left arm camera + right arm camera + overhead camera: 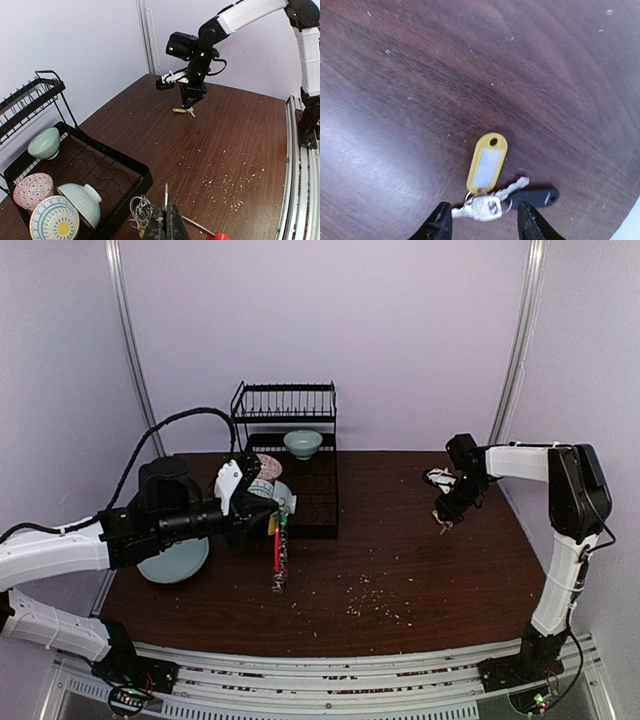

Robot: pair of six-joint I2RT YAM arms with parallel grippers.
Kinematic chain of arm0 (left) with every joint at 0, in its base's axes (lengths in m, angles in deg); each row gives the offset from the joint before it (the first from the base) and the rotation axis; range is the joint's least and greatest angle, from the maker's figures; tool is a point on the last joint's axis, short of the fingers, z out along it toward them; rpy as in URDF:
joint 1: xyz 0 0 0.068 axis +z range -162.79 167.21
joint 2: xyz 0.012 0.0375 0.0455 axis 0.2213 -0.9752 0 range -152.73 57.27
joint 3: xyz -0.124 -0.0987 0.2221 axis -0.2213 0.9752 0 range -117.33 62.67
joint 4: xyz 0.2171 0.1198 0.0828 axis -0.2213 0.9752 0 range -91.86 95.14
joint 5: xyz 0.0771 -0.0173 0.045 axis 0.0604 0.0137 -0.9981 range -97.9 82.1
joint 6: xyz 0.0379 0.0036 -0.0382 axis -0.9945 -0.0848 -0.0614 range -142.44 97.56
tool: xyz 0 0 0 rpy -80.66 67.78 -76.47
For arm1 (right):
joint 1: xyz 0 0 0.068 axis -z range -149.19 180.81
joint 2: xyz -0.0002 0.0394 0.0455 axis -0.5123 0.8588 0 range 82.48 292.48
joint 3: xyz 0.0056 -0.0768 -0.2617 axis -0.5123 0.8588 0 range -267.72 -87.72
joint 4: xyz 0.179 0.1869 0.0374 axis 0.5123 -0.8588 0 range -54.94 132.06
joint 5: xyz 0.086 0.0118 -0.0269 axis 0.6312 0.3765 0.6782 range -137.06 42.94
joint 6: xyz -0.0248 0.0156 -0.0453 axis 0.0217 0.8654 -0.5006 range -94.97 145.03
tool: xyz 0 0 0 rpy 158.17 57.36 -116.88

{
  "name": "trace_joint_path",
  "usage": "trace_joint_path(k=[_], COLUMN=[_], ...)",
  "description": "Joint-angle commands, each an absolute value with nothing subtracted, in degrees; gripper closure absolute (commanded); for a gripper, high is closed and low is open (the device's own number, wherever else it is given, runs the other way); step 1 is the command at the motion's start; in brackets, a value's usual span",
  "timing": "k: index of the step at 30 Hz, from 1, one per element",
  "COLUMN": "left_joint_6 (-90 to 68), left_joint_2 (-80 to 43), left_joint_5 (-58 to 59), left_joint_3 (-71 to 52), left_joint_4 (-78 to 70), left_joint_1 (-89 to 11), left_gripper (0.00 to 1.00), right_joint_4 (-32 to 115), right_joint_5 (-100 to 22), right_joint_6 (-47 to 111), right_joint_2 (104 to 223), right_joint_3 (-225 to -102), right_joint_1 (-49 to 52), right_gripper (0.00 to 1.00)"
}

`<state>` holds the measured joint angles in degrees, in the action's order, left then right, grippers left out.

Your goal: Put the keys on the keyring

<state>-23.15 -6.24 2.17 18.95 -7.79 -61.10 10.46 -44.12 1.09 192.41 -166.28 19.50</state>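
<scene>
The keys (485, 206) lie flat on the brown table: silvery blades joined to a yellow tag (487, 162) and a black tag (535, 196). My right gripper (485, 226) hangs open just over them, one fingertip (440, 222) on each side, not touching. From the other arm the same keys (182, 110) show under the right gripper (190, 102). My left gripper (167, 222) is shut on the keyring (166, 195), a thin metal ring with a wire bunch (140, 210) beside it. Overhead, its red strap (277, 555) dangles below the left gripper (272, 515).
A black dish rack (310, 495) stands at the back left, with several bowls (44, 142) inside it. A pale blue bowl (175, 560) sits under the left arm. White crumbs (375, 600) are scattered over the middle of the table.
</scene>
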Motion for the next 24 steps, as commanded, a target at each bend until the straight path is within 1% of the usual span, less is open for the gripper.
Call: trace_joint_path(k=[1,7,8,10,12,17,20,24], left_joint_6=[-22.7,-22.9,-22.9,-22.9,-22.9,-23.1,-23.1,-23.0], left_joint_2=[-5.0,-4.7,-4.6,-4.5,-4.4,-3.5,-3.2,-2.8], left_joint_5=[2.7,2.4,2.4,2.5,2.6,2.1,2.2,2.5], left_joint_3=[17.7,17.7,17.7,17.6,17.6,17.7,17.7,17.7], left_joint_4=[-11.5,-11.4,-11.4,-11.4,-11.4,-11.5,-11.5,-11.5], left_joint_1=[-60.6,-60.7,-60.6,-60.6,-60.6,-60.6,-60.6,-60.6], left_gripper=[1.00,1.00,1.00,1.00,1.00,1.00,1.00,1.00], right_joint_4=[8.0,5.2,5.5,6.1,6.0,4.3,3.0,3.6], right_joint_5=[-41.4,-44.5,-44.7,-44.6,-43.1,-35.3,-33.7,-32.8], right_joint_6=[4.3,5.8,6.2,7.3,8.2,9.2,9.9,12.5], right_joint_2=[198.1,201.3,200.7,198.9,197.2,192.5,189.4,184.4], right_joint_3=[-171.5,-172.1,-171.1,-169.1,-166.7,-161.7,-159.7,-158.8], right_joint_1=[21.1,20.1,19.6,18.2,16.2,9.2,5.6,4.0], right_gripper=[0.53,0.61,0.64,0.73,0.77,0.78,0.79,0.73])
